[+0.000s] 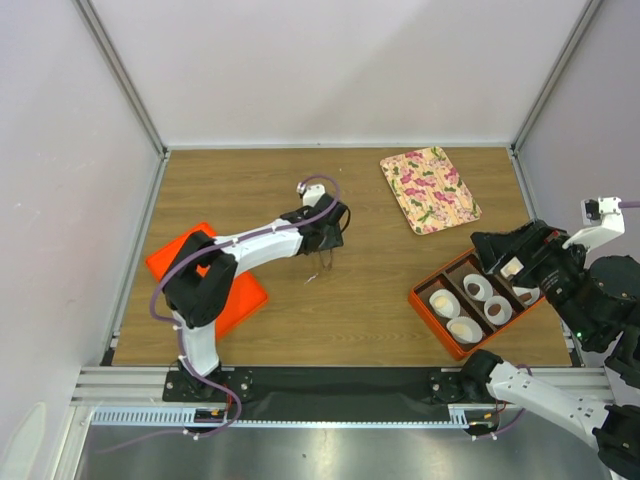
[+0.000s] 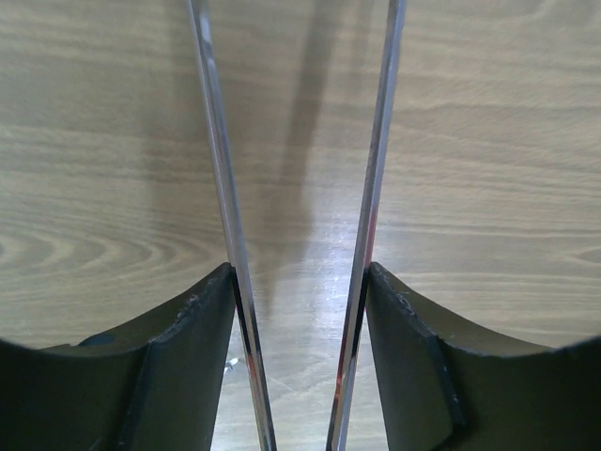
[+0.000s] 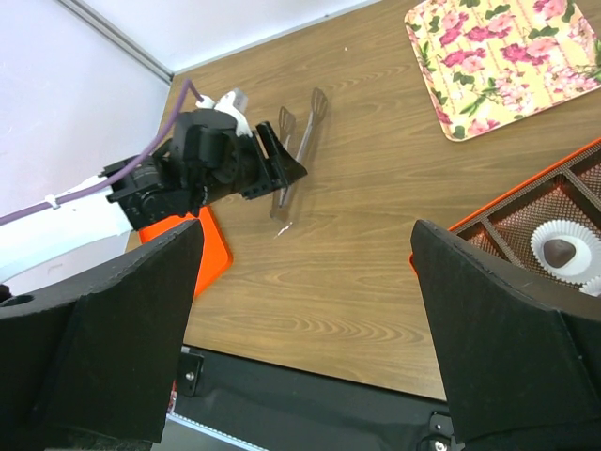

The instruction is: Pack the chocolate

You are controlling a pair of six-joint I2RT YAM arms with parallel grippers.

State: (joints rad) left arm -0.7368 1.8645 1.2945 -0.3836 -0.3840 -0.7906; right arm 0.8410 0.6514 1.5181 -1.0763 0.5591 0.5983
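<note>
My left gripper (image 1: 325, 232) is over the middle of the table, part open, holding metal tongs (image 1: 322, 261). In the left wrist view both thin tong arms (image 2: 222, 169) lie against the black pads (image 2: 188, 329), spread apart with only bare wood between them. The right wrist view shows the tongs' spoon-shaped tips (image 3: 318, 101) sticking out past that gripper. At the right stands an orange compartment box (image 1: 432, 322) with white paper cups; a chocolate (image 1: 494, 311) sits in one and another chocolate (image 1: 473, 289) beside it. My right gripper (image 1: 506, 258) hangs open and empty above the box's far end.
An orange lid (image 1: 242, 297) lies at the left, partly under the left arm. A flowered tray (image 1: 430, 188) rests at the back right. In the right wrist view a cup holding a chocolate (image 3: 561, 250) shows in the box (image 3: 526, 193) at the right edge.
</note>
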